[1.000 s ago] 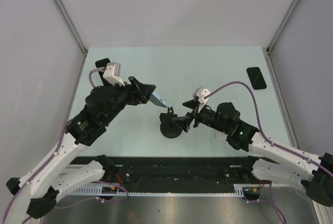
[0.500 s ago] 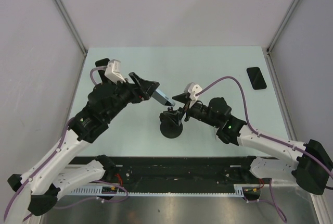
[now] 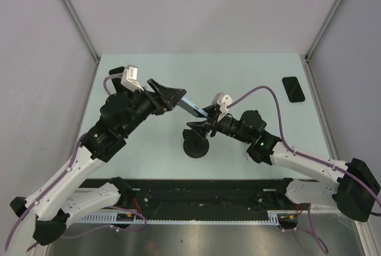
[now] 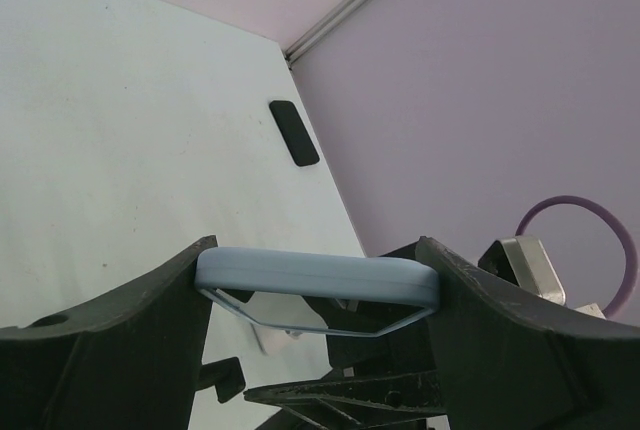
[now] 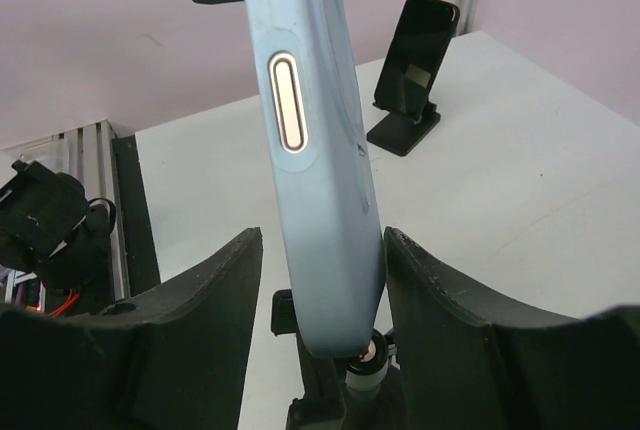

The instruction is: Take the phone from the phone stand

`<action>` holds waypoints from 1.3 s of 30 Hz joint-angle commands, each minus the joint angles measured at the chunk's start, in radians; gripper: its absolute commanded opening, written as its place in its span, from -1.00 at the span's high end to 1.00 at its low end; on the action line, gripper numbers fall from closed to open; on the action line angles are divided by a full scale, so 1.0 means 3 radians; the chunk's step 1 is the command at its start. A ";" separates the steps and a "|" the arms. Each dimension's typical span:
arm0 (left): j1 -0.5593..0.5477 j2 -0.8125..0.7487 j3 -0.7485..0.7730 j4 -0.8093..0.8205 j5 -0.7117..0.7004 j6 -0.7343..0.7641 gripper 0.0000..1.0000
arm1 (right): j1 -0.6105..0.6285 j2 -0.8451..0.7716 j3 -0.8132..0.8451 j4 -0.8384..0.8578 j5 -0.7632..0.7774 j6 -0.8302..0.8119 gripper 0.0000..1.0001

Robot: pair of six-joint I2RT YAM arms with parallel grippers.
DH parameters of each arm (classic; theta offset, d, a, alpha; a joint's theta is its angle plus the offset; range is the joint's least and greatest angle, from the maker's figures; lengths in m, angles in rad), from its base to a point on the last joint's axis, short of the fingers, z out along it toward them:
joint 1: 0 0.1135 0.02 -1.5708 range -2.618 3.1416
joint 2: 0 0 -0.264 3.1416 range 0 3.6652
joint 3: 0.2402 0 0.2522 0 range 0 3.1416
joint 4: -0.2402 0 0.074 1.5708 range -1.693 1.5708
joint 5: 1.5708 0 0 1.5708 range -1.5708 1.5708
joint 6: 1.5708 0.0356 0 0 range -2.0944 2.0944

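The phone point(image 3: 191, 106) is off the phone stand point(image 3: 196, 147), hanging in the air just above it and slightly to its far side, tilted so that the end away from the stand sits higher. The left gripper point(image 3: 177, 99) has that high end pinched, both fingers pressed flat against the pale blue edges. The right gripper point(image 5: 322, 238) is at the low end, right over the stand's head. Its jaws are spread to either side of the case, one pad against it and the other showing a sliver of gap, so there is no firm clamp there.
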 commanded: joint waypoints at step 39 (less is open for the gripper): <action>0.0234 0.0283 0.0667 0.0388 -0.0486 0.1783 -1.00 | -0.0753 -0.0580 0.0443 -0.1020 0.0083 0.0829 1.00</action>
